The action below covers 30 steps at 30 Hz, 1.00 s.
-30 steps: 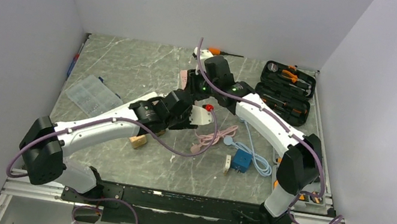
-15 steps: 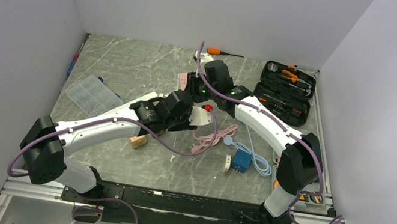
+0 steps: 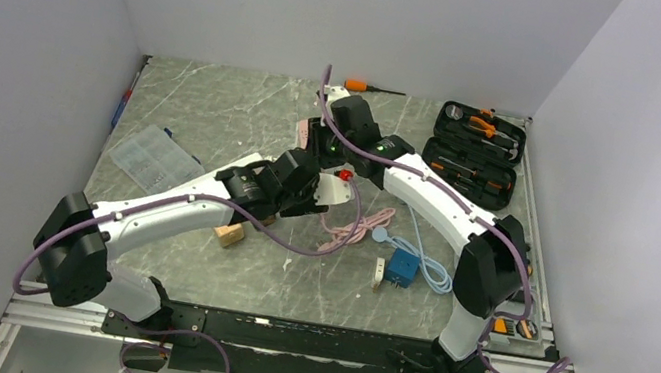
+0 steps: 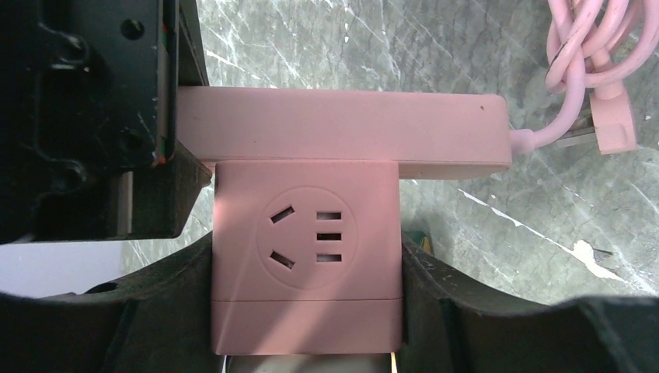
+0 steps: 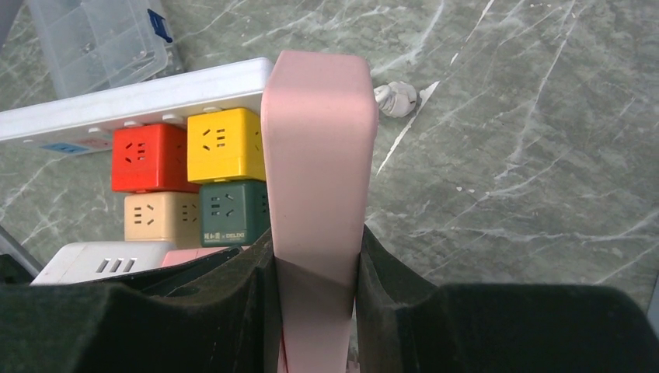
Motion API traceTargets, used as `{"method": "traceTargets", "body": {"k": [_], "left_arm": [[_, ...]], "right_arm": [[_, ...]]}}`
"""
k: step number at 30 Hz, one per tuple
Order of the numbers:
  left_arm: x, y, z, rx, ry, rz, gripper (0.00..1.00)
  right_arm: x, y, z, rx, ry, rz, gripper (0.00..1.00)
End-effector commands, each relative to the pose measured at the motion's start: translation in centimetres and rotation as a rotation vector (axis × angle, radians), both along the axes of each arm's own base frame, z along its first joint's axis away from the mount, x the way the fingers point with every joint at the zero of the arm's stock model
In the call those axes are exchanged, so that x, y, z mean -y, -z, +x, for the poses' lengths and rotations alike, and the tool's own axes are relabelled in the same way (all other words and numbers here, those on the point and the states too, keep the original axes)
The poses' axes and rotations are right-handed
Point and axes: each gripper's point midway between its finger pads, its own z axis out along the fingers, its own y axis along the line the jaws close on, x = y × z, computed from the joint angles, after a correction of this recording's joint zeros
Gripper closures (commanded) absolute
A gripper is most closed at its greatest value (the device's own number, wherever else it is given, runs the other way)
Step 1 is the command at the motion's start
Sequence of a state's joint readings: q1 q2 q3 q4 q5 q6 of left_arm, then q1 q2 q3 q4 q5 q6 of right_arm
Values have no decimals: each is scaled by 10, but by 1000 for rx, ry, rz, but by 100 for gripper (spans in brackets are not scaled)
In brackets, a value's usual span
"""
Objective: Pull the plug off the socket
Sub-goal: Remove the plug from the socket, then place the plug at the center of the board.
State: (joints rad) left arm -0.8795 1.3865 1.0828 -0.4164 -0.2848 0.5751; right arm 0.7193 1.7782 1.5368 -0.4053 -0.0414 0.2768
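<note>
**Plug and socket.** The plug – a pink cube adapter (image 4: 307,264) – sits at the centre of the left wrist view. Its 12 o'clock face is flush against the pink socket strip (image 4: 342,128), with no gap visible between them. A pink cable (image 4: 579,47) leaves the strip's 3 o'clock end and coils at 1 o'clock.

**Left jaws.** Closed on the cube adapter, one finger on its 9 o'clock side and one on its 3 o'clock side.

**Right jaws.** Closed on the socket strip, which the right wrist view shows edge-on, running from 6 o'clock toward 12 o'clock.

**Location.** In the top view both arms meet just 12 o'clock of the centre of the worktop (image 3: 219,102).

**Surroundings.**
- At 9 o'clock of the strip in the right wrist view lies a white power strip (image 5: 140,97) – it carries red (image 5: 148,159), yellow (image 5: 225,144), beige (image 5: 159,217) and green (image 5: 233,214) cubes.
- In the top view, a clear parts box (image 3: 146,159) lies at 9 o'clock.
- An open tool case (image 3: 474,150) lies at 2 o'clock.
- A blue cube (image 3: 401,267) lies at 5 o'clock.
</note>
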Motion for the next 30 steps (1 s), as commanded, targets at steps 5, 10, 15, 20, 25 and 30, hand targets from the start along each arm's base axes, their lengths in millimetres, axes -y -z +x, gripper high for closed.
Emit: {"method": "traceTargets", "body": {"k": [5,10,15,20,25,30], "left_arm": [[-17,-51,-3,98,-67,-92,100],[-15,-52,-7,89,-44,-99,100],[-16,-54,-9,94,-27,-93,100],[-14,-57,-13,79,-10,-103,100],[-13,-62,-16,76,0,-116,100],[-14,-64,-17,74,-11,-129,100]], "right_arm": [[114,46,57,89,288,-445,100],[128,51,62,94,316,-462,100],[143,57,69,114,344,-509,100],[161,57,81,132,403,-546,100],[180,67,93,112,485,-572,100],[161,72,85,88,432,-448,100]]}}
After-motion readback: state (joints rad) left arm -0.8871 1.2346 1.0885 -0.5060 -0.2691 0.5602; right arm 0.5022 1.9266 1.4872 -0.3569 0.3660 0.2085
